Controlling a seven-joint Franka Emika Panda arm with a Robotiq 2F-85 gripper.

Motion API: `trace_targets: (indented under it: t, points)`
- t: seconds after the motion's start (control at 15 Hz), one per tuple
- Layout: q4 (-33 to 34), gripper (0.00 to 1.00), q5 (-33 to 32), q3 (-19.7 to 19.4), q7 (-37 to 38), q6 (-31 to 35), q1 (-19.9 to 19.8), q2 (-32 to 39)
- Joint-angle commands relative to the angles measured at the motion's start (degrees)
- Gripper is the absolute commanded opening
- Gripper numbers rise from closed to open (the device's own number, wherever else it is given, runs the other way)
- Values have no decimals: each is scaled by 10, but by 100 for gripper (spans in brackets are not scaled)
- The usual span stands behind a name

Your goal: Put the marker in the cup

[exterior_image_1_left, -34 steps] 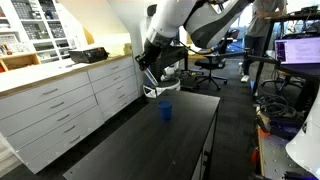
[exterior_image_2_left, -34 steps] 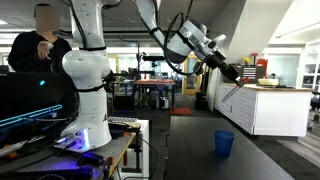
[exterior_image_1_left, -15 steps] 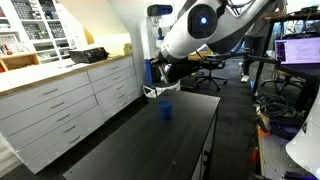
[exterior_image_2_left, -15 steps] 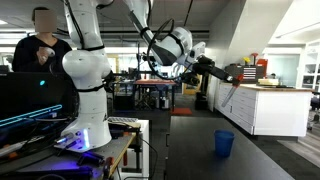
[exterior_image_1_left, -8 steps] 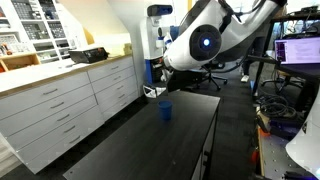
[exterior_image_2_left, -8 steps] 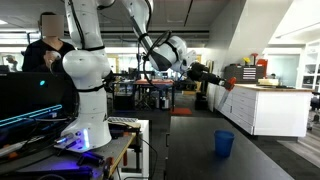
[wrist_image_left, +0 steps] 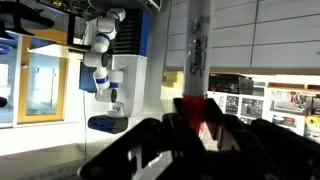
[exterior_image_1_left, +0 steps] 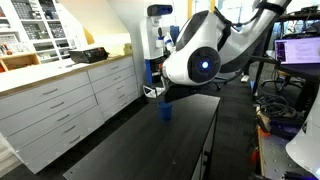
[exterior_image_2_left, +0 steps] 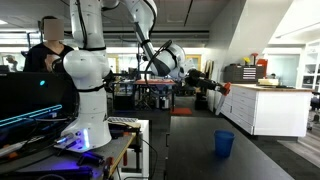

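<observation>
The blue cup (exterior_image_1_left: 166, 111) stands upright on the dark table (exterior_image_1_left: 150, 150); it also shows in an exterior view (exterior_image_2_left: 224, 143). The marker (wrist_image_left: 196, 50) has a red end and a whitish lettered barrel that sticks out past the fingers in the wrist view. My gripper (wrist_image_left: 192, 125) is shut on its red part. In an exterior view my gripper (exterior_image_2_left: 216, 85) is held roughly level, high above the cup and a little to its left, with the marker (exterior_image_2_left: 226, 88) at its tip. In the view of the table from above, my own arm (exterior_image_1_left: 200, 60) hides the gripper.
White drawer cabinets (exterior_image_1_left: 60, 100) run along the table's side and also show in an exterior view (exterior_image_2_left: 270, 108). A second white robot arm (exterior_image_2_left: 85, 70) and a person (exterior_image_2_left: 48, 40) stand beyond the table. A lit monitor (exterior_image_1_left: 298, 50) is at the far side.
My arm has swung round with the marker still gripped. The gripper has moved back from the cabinets and dropped lower, now lying roughly level. The cup has not moved.
</observation>
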Motion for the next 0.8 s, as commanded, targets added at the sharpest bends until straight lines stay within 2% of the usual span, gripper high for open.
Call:
trace_targets:
  t: [0.0, 0.73]
  points:
    - [2, 6, -11, 5, 42, -32, 5, 24]
    - [15, 6, -46, 3, 91, -41, -2, 86]
